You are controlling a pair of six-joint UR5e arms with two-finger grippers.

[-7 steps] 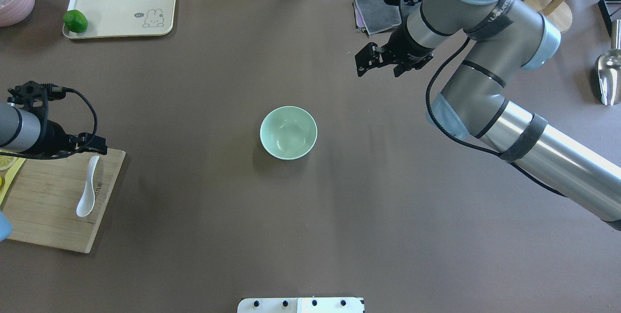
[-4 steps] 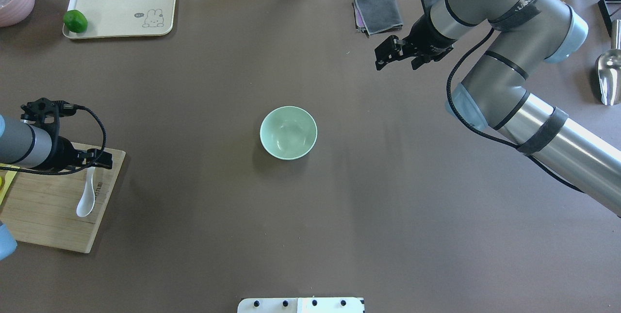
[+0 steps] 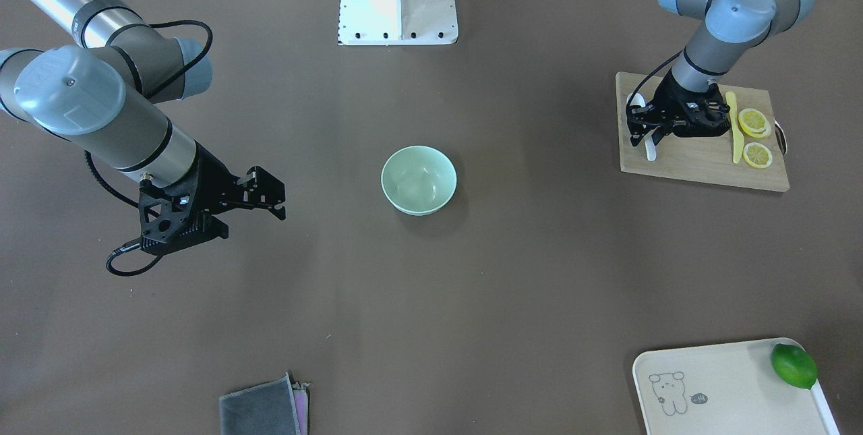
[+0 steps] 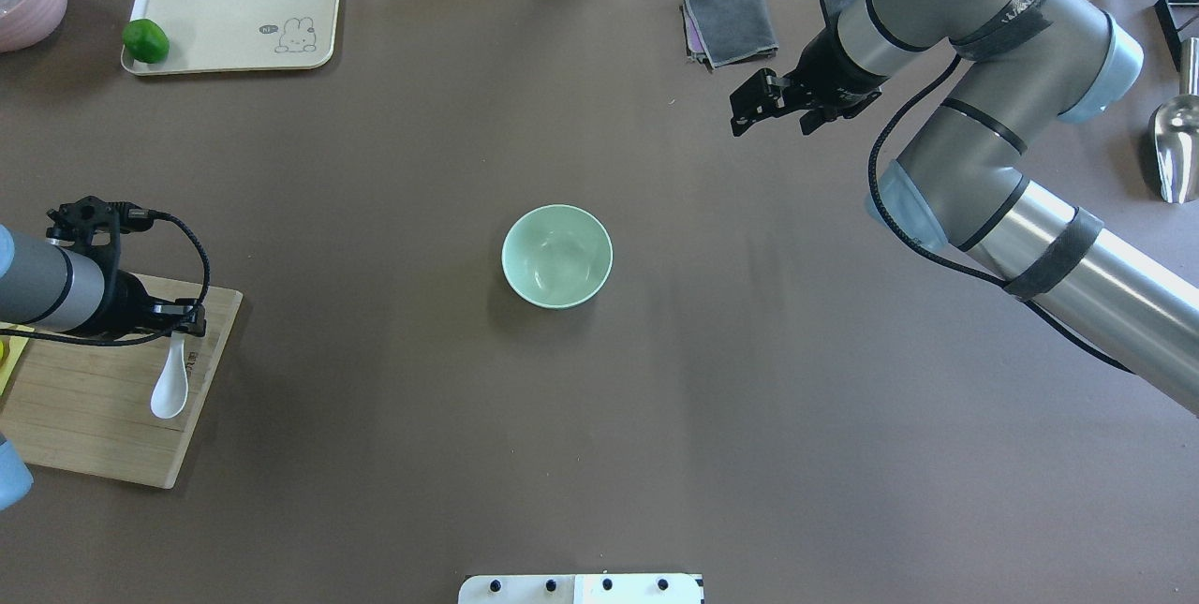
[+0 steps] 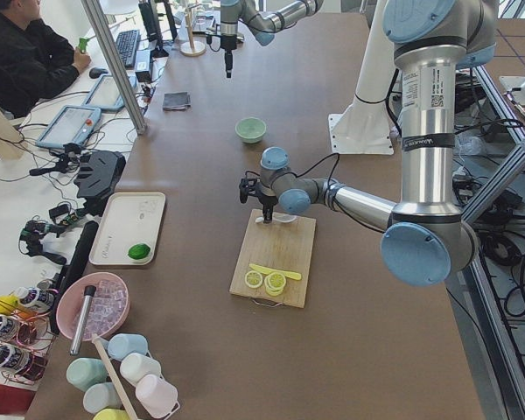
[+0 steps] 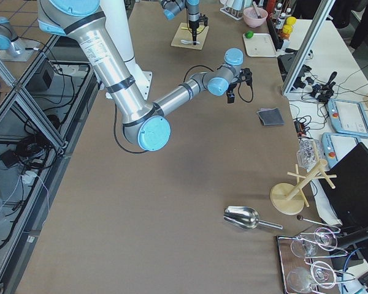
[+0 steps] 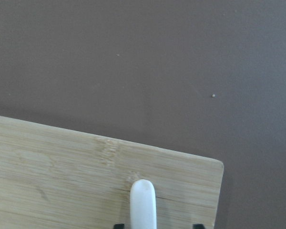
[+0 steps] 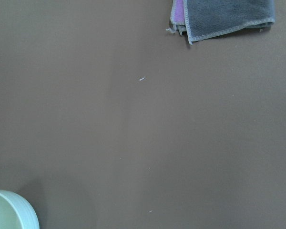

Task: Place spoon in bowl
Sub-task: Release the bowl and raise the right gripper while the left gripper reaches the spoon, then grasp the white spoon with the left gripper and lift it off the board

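Front view: we find the spoon (image 3: 650, 150) lying on the cutting board (image 3: 694, 165), well apart from the bowl (image 3: 419, 182). Overhead view: its long axis runs away from the robot, with the scoop nearest the robot and the handle pointing away under the left gripper (image 4: 184, 327). The right gripper (image 4: 770, 120) hangs with its jaws apart. Left wrist view: we see the handle tip between spread fingertips (image 7: 119, 226), touching neither.
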